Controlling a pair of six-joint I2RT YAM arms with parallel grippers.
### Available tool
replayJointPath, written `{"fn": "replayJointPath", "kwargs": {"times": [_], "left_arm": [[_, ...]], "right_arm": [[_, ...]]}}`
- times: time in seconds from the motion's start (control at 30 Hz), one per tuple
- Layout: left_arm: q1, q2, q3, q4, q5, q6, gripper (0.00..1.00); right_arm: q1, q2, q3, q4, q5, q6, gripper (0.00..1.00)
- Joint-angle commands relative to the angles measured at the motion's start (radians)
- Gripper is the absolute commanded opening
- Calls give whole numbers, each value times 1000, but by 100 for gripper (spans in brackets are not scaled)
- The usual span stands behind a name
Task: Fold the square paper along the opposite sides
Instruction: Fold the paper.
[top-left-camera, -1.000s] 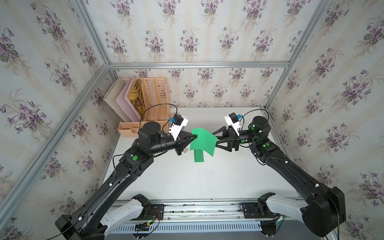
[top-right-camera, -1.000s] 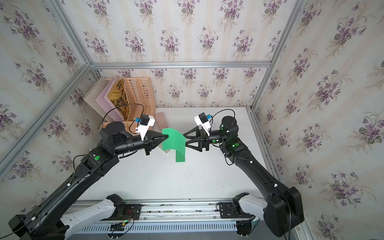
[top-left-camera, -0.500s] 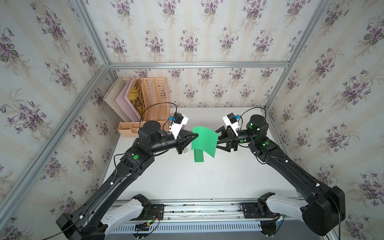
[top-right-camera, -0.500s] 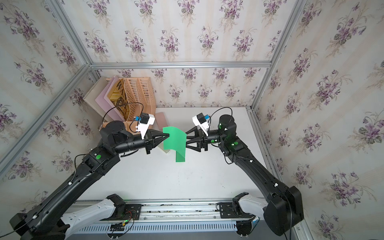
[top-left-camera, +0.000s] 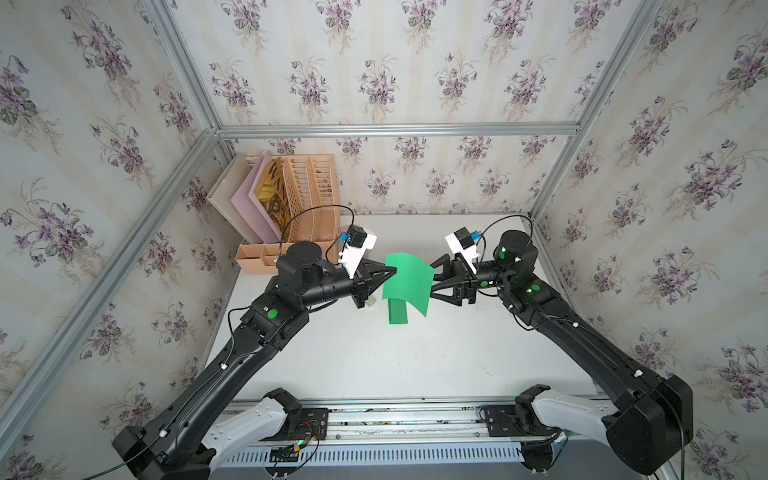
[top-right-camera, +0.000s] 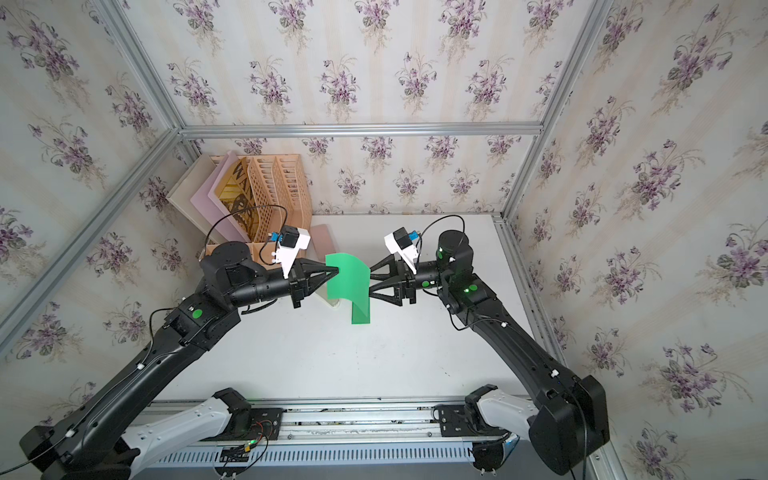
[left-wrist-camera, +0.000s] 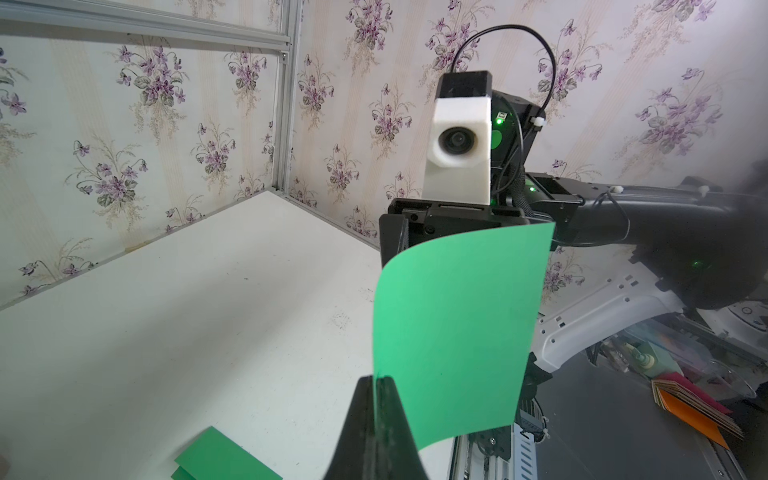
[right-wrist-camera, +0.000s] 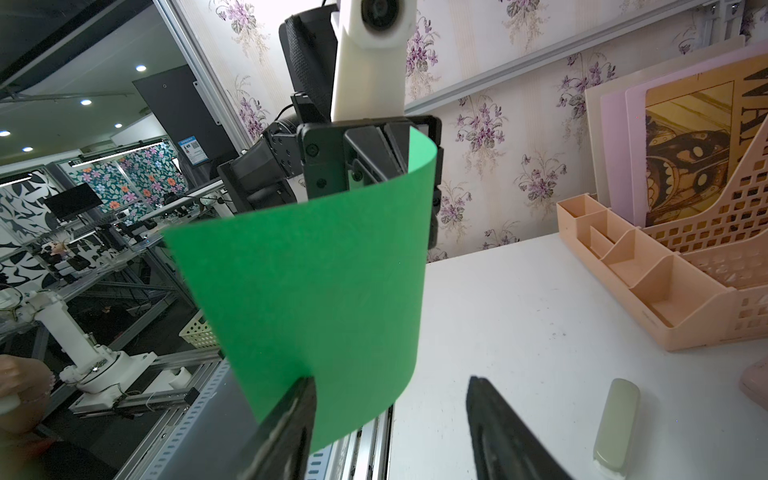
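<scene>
The square paper (top-left-camera: 407, 282) (top-right-camera: 347, 278) is green and hangs curved in the air above the table. My left gripper (top-left-camera: 395, 271) (top-right-camera: 336, 272) (left-wrist-camera: 376, 380) is shut on one edge of the paper (left-wrist-camera: 453, 332). My right gripper (top-left-camera: 432, 279) (top-right-camera: 371, 282) (right-wrist-camera: 390, 380) faces it, open, at the opposite edge. That free edge of the paper (right-wrist-camera: 316, 282) lies at the tips beside one finger (right-wrist-camera: 291, 415), and the jaws stand wide apart from each other.
A folded green sheet (top-left-camera: 398, 311) (top-right-camera: 360, 312) (left-wrist-camera: 220, 457) lies on the white table (top-left-camera: 374, 357) under the held paper. A peach desk organizer (top-left-camera: 299, 208) (right-wrist-camera: 665, 282) with boards stands at the back left. A pale bar (right-wrist-camera: 617, 424) lies near it.
My right gripper has edged slightly toward the paper's free edge. The left gripper has kept the paper where it was.
</scene>
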Motion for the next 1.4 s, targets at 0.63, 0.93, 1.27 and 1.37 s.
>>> {"fn": "replayJointPath", "kwargs": {"times": [0.63,0.93,1.27,1.37], "left_arm": [[0,8,4,18,4,13,0],[0,22,2,36,60,-9,0],[0,44,6,49,104,-26,0],[0,48,4,57,124,-34,0]], "right_arm": [[55,39,49,-43,22,-54,63],[105,85,93,-76,33,-90,64],[133,118,110,-76,33,-98,62],[139,125,113,-75,34,-98,58]]}}
